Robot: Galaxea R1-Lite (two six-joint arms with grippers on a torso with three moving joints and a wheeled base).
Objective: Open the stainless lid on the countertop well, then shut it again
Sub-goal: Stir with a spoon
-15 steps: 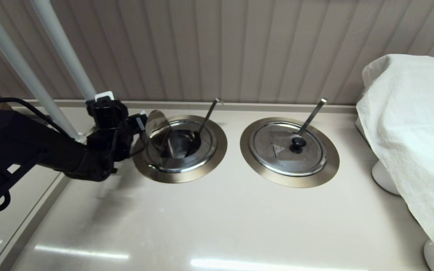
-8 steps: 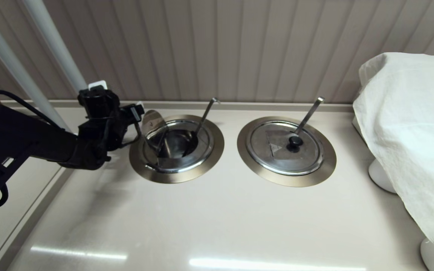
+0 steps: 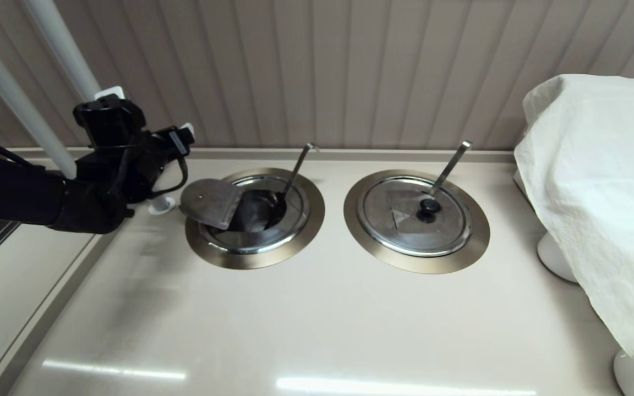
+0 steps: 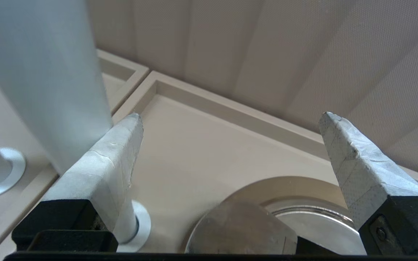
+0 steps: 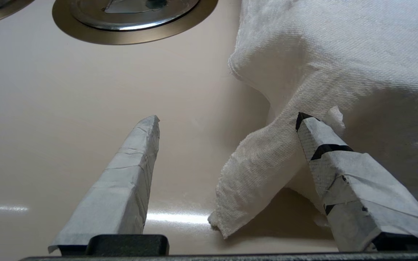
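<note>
Now the lid [image 3: 211, 202] lies folded back over the well's [image 3: 255, 256] left rim near the tabletop's back edge; the left hand [image 4: 230, 119], fingers apart, hovers leftward, nearer than the right hand [image 5: 227, 123], also open.

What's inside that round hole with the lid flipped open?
Inside the countertop well a thin ladle leans in a dark interior. The stainless lid, folded back, covers the left part, so any contents stay unseen.
</note>
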